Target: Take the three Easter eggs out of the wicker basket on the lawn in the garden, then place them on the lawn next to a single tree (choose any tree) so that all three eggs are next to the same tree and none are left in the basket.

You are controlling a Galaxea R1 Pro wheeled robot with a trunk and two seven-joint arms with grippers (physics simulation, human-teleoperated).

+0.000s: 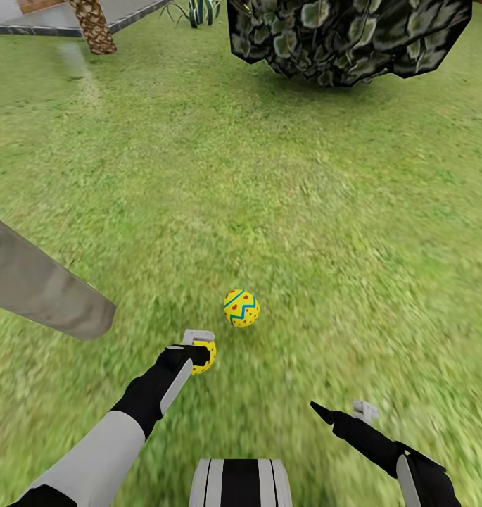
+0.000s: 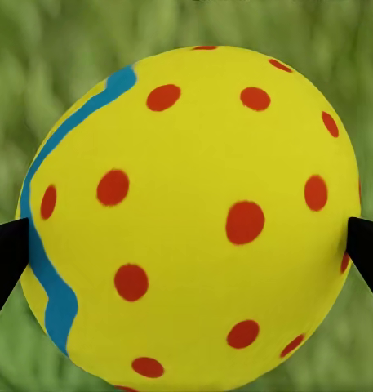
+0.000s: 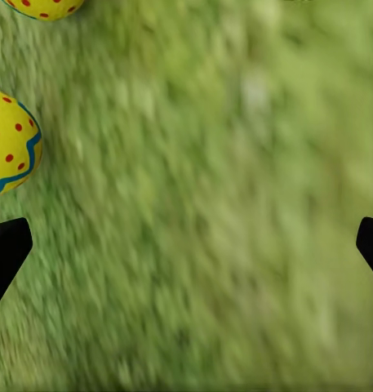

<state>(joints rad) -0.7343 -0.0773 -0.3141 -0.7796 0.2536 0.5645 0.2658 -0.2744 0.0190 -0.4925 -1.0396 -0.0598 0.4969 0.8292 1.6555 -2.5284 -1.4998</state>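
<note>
One yellow Easter egg [image 1: 241, 308] with blue zigzags and red marks lies on the lawn [image 1: 304, 211], a little beyond my left gripper [image 1: 198, 346]. That gripper is shut on a second yellow egg [image 1: 208, 358] with red dots. Up close, this egg [image 2: 194, 212] is pressed between both black fingertips [image 2: 6, 253]. My right gripper [image 1: 343, 410] hangs open low over the grass, nothing between its fingers. Both eggs show at the edge of the right wrist view, one [image 3: 11, 143] nearer than the other [image 3: 43, 6]. A pale grey tree trunk [image 1: 43, 289] leans in at left. The wicker basket is out of view.
Dark speckled foliage [image 1: 346, 39] hangs over the far grass. A scaly brown palm trunk [image 1: 93, 24] stands at the far left beside a grey paved edge [image 1: 29, 29]. A spiky green plant [image 1: 198, 10] grows behind. Open grass stretches to the right.
</note>
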